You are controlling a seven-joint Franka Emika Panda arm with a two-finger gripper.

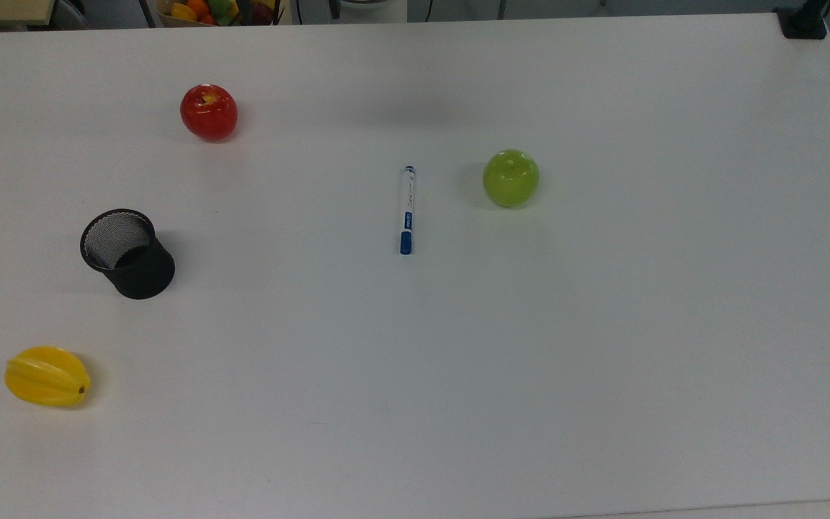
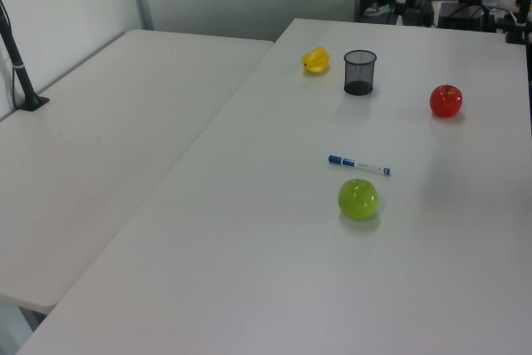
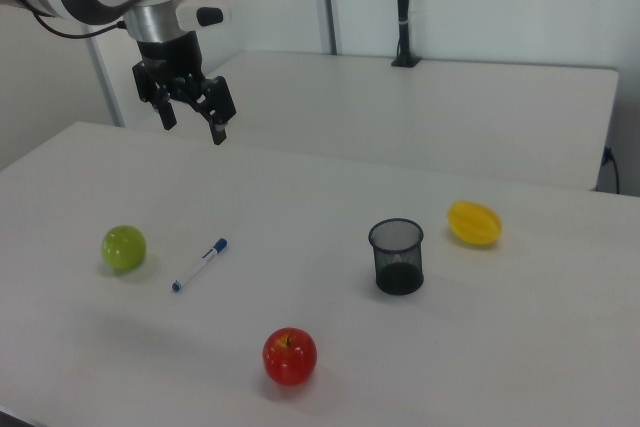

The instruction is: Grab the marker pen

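Down on the white table (image 3: pixel 420 387), the marker pen (image 3: pixel 199 264) lies flat and untouched, with nothing against it. High over the table in the right view hangs the gripper (image 3: pixel 195 123), its two fingers spread apart and pointing down, nothing between them. From the gripper, in the right view, the pen sits at about six o'clock, well below it.

Its long axis is what the grasp turns on, I'd say. In the top view the marker pen (image 1: pixel 406 210) runs almost straight from twelve to six o'clock, blue cap at the six o'clock end. In the right view the same line slants from about one o'clock, the cap end, to seven. The fingers would need to straddle the white barrel across that line, not along it.

The green apple (image 1: pixel 511 178) sits at three o'clock from the pen in the top view, near but apart, so I judge there is room for a finger on that side. The black mesh cup (image 1: pixel 127 253) and the red apple (image 1: pixel 209 112) stand well apart on the other side.
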